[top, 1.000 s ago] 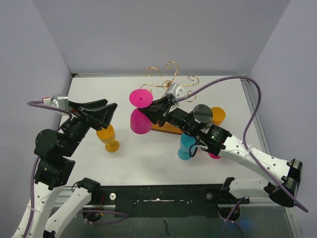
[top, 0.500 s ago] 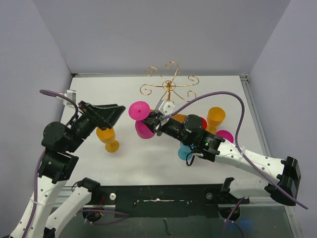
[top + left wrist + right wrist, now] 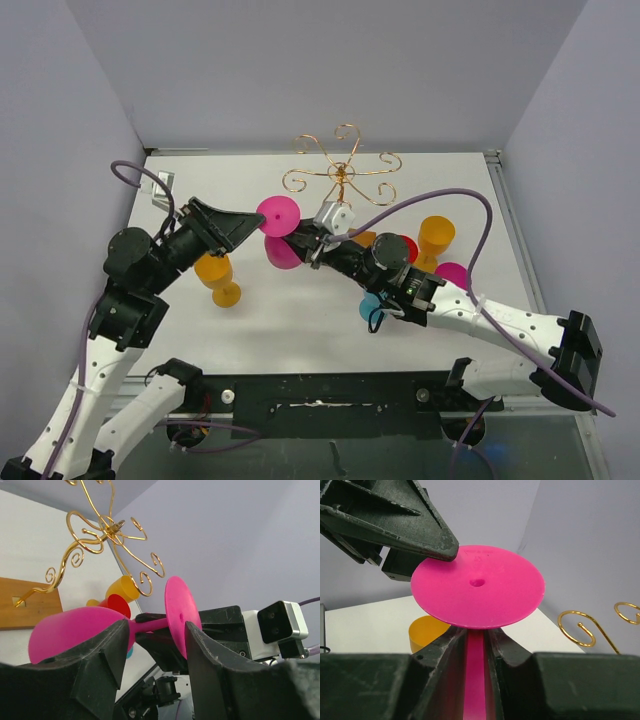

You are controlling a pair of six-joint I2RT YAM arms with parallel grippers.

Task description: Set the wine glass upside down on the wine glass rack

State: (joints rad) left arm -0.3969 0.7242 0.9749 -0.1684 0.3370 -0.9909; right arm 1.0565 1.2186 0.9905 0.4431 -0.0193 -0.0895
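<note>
A pink wine glass is held upside down in the air in front of the gold wire rack. My right gripper is shut on its stem, just below the round foot. My left gripper is open, with its fingers on either side of the foot's rim; the right finger is close to the foot. The bowl points down. The rack's curled arms rise from a wooden base.
An orange glass stands on the table under the left arm. Another orange glass, a red one, a pink one and a cyan one stand around the right arm. Grey walls close in the table.
My left arm has swung right and brought its open gripper up to the glass's foot. My right arm has lowered the held glass and turned it slightly.
</note>
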